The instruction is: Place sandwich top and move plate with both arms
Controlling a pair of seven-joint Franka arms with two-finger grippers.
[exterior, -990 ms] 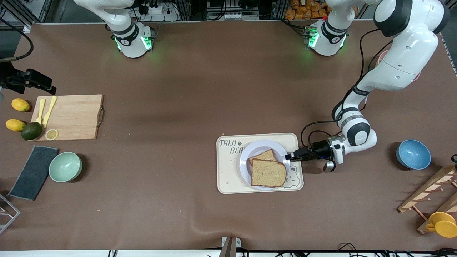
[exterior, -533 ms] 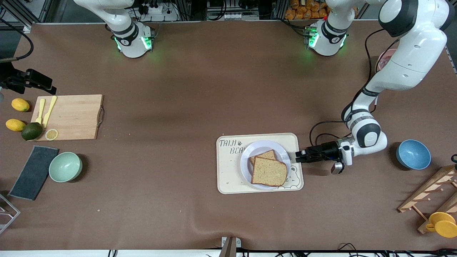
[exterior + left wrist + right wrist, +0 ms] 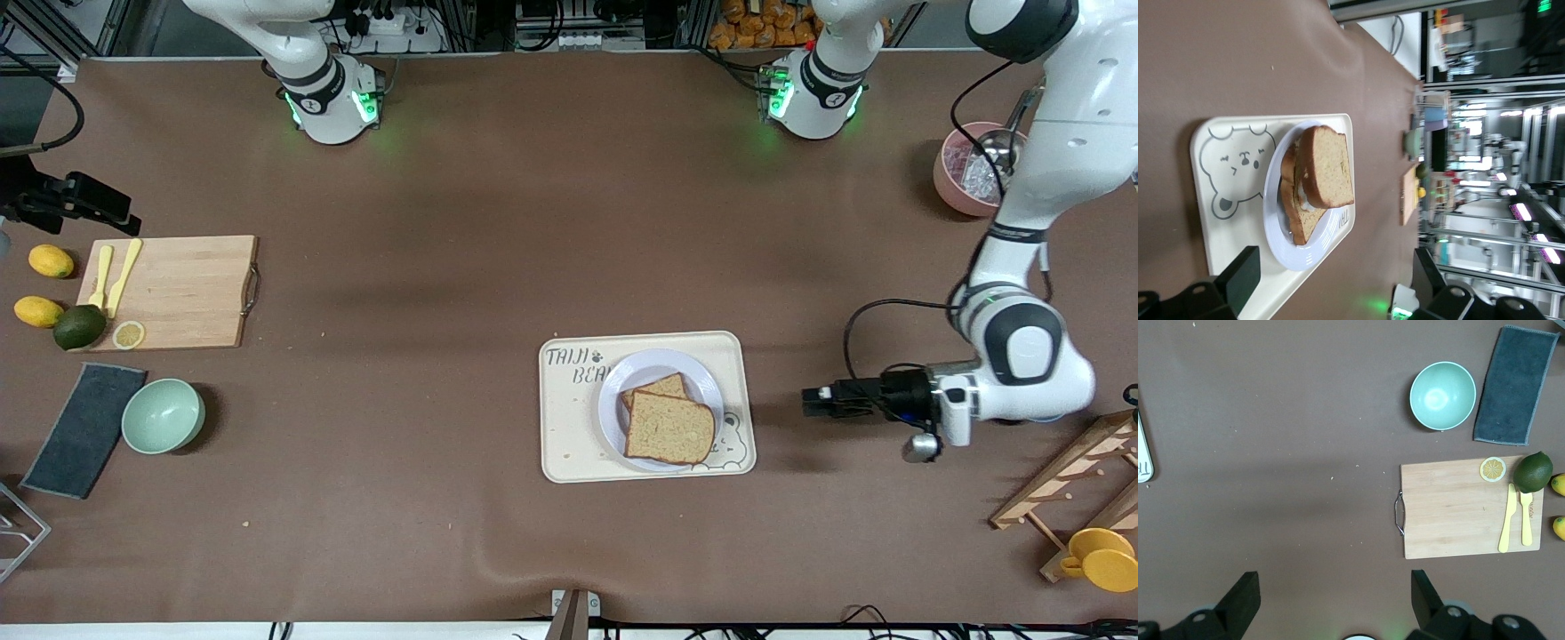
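Observation:
The sandwich top (image 3: 669,428), a plain tan slice, lies on a lower bread slice on the lavender-white plate (image 3: 613,391). The plate stands on the cream bear tray (image 3: 569,444). My left gripper (image 3: 813,398) is open and empty. It lies level, well above the bare table beside the tray, toward the left arm's end, and points at the plate. The left wrist view shows the sandwich top (image 3: 1328,167), the plate (image 3: 1281,227) and the tray (image 3: 1218,220) ahead of my left gripper (image 3: 1335,280). My right gripper (image 3: 1331,600) is open and empty, high over the table near its base, and waits.
A pink bowl (image 3: 965,169) stands by the left arm. A wooden rack (image 3: 1076,480) and a yellow cup (image 3: 1102,556) are at the near corner of that end. A cutting board (image 3: 173,292), green bowl (image 3: 163,415) and grey cloth (image 3: 84,429) are at the right arm's end.
My left gripper has drawn back from the plate's rim toward the left arm's end of the table. The plate and sandwich stay on the tray. The right arm has not moved.

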